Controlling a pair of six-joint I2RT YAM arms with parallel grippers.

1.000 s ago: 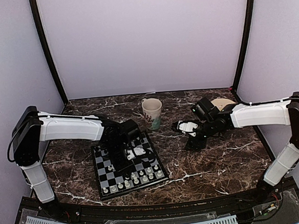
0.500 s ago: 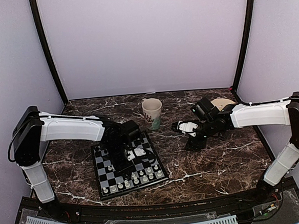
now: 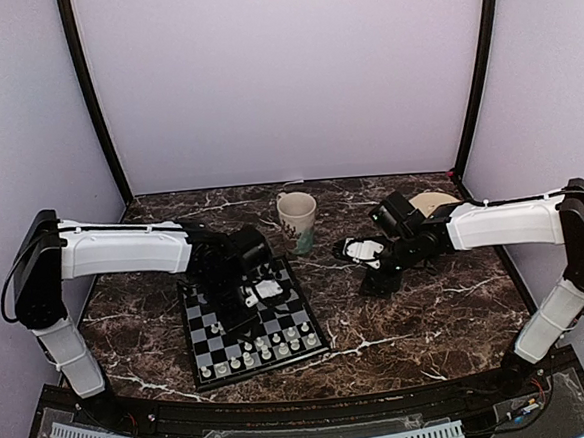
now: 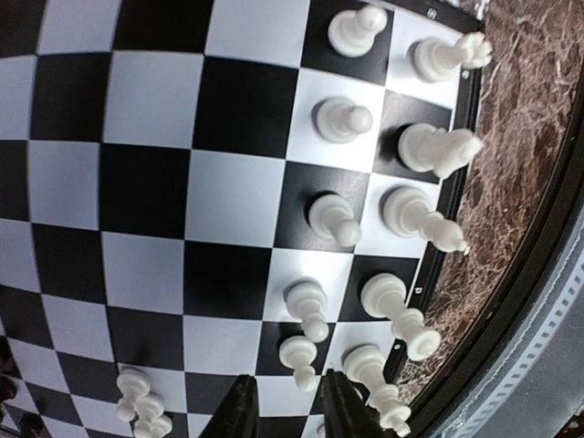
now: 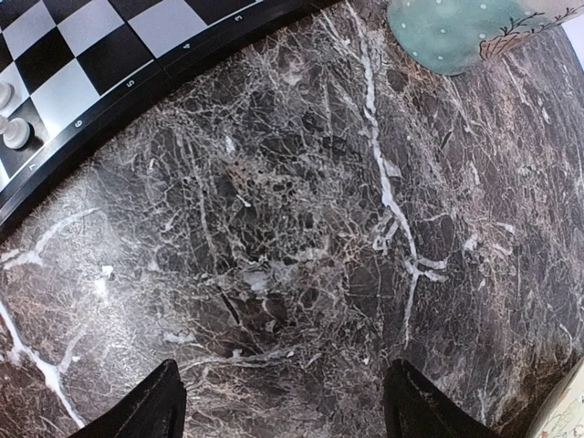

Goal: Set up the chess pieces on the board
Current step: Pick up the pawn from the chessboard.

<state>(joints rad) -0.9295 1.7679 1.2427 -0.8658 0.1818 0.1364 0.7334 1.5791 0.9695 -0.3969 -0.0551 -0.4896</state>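
Observation:
The board (image 3: 265, 365) lies front left on the marble, with two rows of white chess pieces (image 3: 256, 353) along its near edge. In the left wrist view the pawns and taller white pieces (image 4: 401, 315) stand upright on their squares. My left gripper (image 3: 250, 295) hangs over the board's middle. It (image 4: 286, 401) is open a little, nothing between the fingers, and a white pawn (image 4: 299, 358) stands free just beyond the tips. My right gripper (image 3: 376, 273) hovers open and empty over bare marble (image 5: 292, 274) right of the board (image 5: 137, 87).
A cream and teal mug (image 3: 297, 220) stands behind the board's far right corner, and also shows in the right wrist view (image 5: 447, 32). A tan round object (image 3: 437, 204) lies at the back right behind the right arm. Purple walls enclose the table.
The left gripper has opened and let go of a white pawn, which now stands on its square. The left arm has lifted back slightly. The right arm has not moved.

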